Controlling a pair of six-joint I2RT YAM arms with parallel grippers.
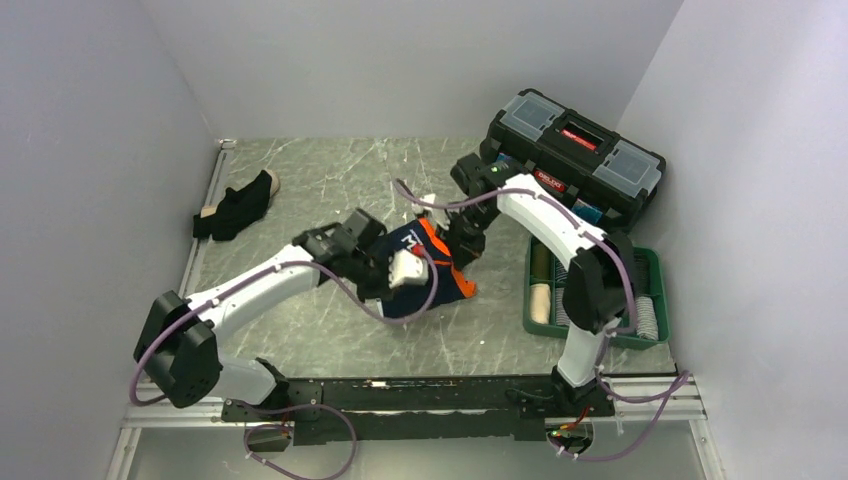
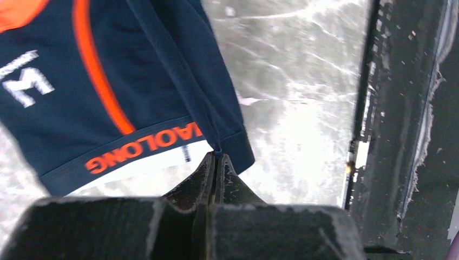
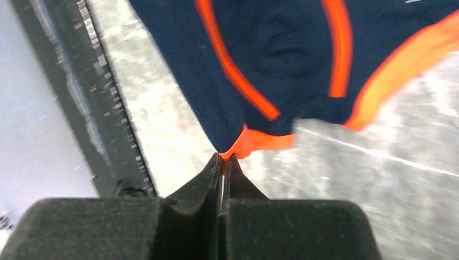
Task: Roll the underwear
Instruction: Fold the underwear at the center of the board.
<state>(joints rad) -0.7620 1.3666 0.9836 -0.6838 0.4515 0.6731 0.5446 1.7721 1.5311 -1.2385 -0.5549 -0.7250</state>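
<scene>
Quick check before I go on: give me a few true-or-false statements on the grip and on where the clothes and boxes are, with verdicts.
1. The left gripper and the right gripper are both shut on the navy cloth underwear with orange trim. True.
2. The black cloth garment with a tan band lies in the green plastic tray. False: it lies on the grey table, far left.
3. The black plastic toolbox with a red latch has its lid open. False: the lid is closed.
4. The green plastic tray sits on the right arm's side. True.

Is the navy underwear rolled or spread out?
Neither: the underwear hangs in folds, unrolled, pinched at its edges by the left gripper and right gripper.
</scene>
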